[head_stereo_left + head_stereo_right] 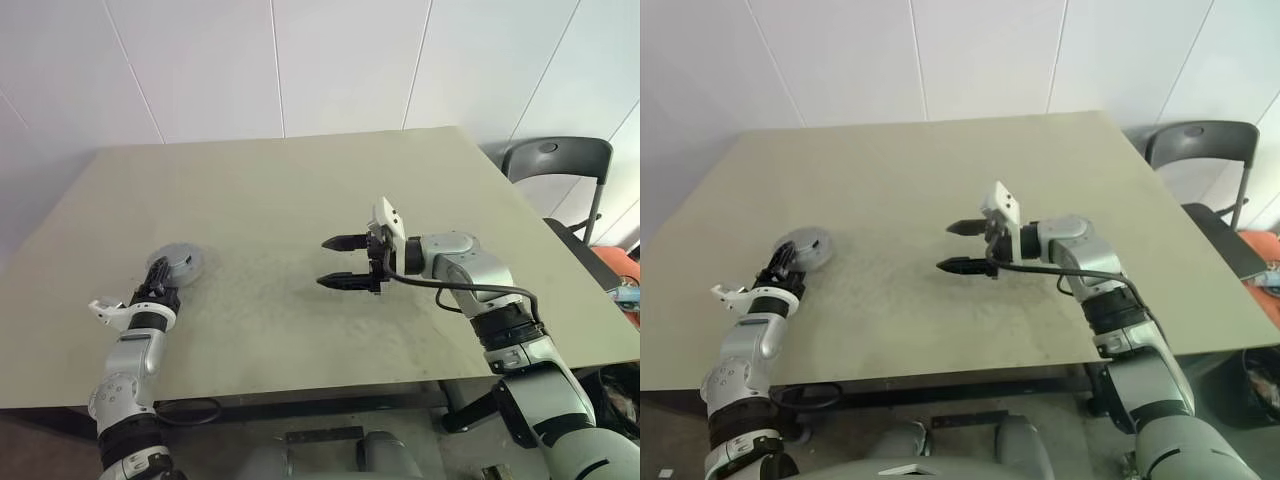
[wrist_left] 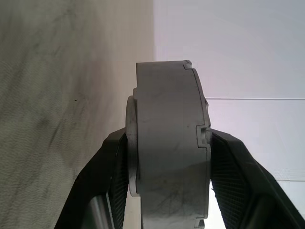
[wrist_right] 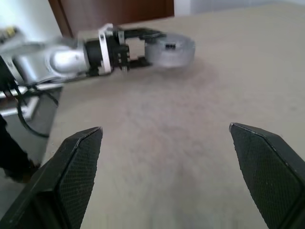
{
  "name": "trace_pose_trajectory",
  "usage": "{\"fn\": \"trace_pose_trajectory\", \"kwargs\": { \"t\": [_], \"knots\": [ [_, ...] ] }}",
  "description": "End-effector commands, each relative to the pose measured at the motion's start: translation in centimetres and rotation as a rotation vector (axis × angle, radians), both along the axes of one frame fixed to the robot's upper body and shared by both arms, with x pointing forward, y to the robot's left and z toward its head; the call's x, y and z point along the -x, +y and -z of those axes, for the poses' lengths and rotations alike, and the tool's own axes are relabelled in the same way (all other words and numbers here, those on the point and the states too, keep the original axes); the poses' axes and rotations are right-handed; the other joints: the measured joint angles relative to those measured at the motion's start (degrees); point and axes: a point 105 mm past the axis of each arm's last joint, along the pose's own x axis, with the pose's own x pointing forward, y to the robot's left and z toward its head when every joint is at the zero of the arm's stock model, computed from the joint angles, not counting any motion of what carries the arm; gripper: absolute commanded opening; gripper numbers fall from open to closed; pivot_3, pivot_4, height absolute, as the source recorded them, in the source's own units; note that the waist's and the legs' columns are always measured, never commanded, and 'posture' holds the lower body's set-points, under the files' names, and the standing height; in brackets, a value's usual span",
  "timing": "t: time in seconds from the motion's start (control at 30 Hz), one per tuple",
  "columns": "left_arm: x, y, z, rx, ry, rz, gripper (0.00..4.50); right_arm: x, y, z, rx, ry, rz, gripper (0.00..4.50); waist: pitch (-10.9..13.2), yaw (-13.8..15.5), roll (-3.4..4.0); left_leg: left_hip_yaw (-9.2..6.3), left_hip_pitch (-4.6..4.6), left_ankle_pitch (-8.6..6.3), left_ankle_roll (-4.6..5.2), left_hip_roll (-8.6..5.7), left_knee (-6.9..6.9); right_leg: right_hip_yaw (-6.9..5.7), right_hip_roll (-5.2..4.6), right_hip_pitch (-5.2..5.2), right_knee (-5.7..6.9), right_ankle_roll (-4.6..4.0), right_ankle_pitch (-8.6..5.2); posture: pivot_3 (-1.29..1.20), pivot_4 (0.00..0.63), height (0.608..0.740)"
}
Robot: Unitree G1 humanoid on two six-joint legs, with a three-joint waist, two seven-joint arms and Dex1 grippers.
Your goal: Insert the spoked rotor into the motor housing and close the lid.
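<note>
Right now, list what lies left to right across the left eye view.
Left gripper closed on the grey round assembly at the table's left, → open right gripper over the table's middle → black chair beyond the table's right edge.

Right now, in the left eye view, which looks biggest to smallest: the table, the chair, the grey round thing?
1. Table, by far.
2. Chair, though it stands farther back and is partly cut off.
3. Grey round thing, held in the left claw.
</note>
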Motion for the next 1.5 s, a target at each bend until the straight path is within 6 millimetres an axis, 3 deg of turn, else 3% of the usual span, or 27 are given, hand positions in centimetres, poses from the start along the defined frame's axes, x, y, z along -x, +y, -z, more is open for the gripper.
{"fn": "trace_pose_trajectory", "kwargs": {
  "t": [0.03,0.2,0.37,0.4,0.57,0.87,0.97,1.07,1.23,1.37,1.5],
  "knots": [
    [0.1,0.0,-0.7,0.008,0.009,-0.017,2.08,-0.4,-0.1,0.0,0.055,-0.095,-0.012,4.5,0.0,-0.1,0.0,0.0,0.01,0.0,0.0,0.0,0.0,0.0,0.0,0.01,0.0,0.0,0.0,0.0,0.0,0.74],
    [0.5,-0.1,0.3,0.081,0.134,-0.048,2.08,-0.8,-0.6,1.3,0.128,-0.139,-0.015,4.5,0.0,0.1,-0.01,0.0,0.0,0.0,-0.01,-0.02,0.01,0.01,-0.05,0.05,-0.04,0.03,0.02,0.0,0.0,0.74],
    [0.0,-0.7,0.0,0.093,0.189,-0.05,2.08,-1.1,-0.5,1.3,0.129,-0.146,-0.011,4.5,0.0,0.2,-0.01,0.01,0.0,0.0,-0.01,-0.04,0.03,0.01,-0.06,0.06,-0.04,-0.12,0.17,0.0,0.0,0.74],
    [0.0,-0.8,0.0,0.086,0.205,-0.052,2.82,-1.1,-0.5,1.4,0.129,-0.147,-0.011,4.5,0.0,0.3,-0.02,0.02,0.01,0.01,-0.01,-0.04,0.04,0.02,-0.06,0.07,-0.04,-0.13,0.17,0.0,0.0,0.74],
    [0.8,-3.3,-2.6,0.105,0.258,-0.058,4.43,-1.2,-0.7,1.2,0.135,-0.149,-0.011,4.5,0.0,1.4,-0.26,0.02,0.02,0.0,-0.01,-0.05,0.11,0.02,-0.07,0.14,-0.07,-0.13,0.18,0.0,0.0,0.74],
    [4.5,-6.3,-4.4,0.001,0.469,-0.057,4.47,-1.4,-0.9,1.1,0.144,-0.156,-0.01,4.5,0.0,1.7,-0.35,0.03,0.11,0.01,-0.03,-0.04,0.15,0.03,-0.04,0.26,-0.07,-0.15,0.19,0.0,0.0,0.74],
    [4.7,-8.1,-6.0,-0.239,0.435,0.082,4.47,-1.6,-1.0,1.0,0.139,-0.161,0.003,4.5,0.0,1.8,-0.36,0.02,0.14,0.01,-0.03,-0.05,0.17,0.02,-0.03,0.3,-0.05,-0.16,0.19,0.0,0.0,0.74],
    [3.5,-9.6,-9.6,-0.504,0.197,0.236,4.47,-1.9,-1.4,1.1,0.135,-0.166,0.027,4.5,0.0,1.6,-0.35,0.0,0.17,0.03,-0.06,-0.03,0.19,0.0,0.03,0.28,0.04,-0.15,0.17,0.0,0.0,0.74],
    [2.6,-11.8,-13.5,-0.936,-0.098,0.476,4.47,-2.2,-2.7,1.6,0.121,-0.165,0.077,4.5,0.0,1.3,-0.26,0.05,0.2,0.05,-0.1,-0.01,0.17,0.01,0.04,0.29,0.01,-0.1,0.13,0.0,0.0,0.74],
    [2.3,-10.1,-11.4,-1.438,-0.106,0.548,4.47,-2.4,-3.7,1.5,0.073,-0.154,0.136,4.5,0.0,0.9,-0.19,0.14,0.19,0.05,-0.1,0.02,-0.05,0.07,0.04,0.14,0.02,-0.2,0.19,0.0,0.0,0.74],
    [2.5,-8.8,-7.6,-1.639,-0.218,0.638,4.47,-2.0,-5.0,2.1,0.041,-0.14,0.155,4.5,0.0,1.0,0.09,0.3,0.13,0.05,-0.1,0.04,-0.23,0.18,0.05,-0.06,0.01,-0.28,0.23,0.0,0.0,0.74]
  ]
}}
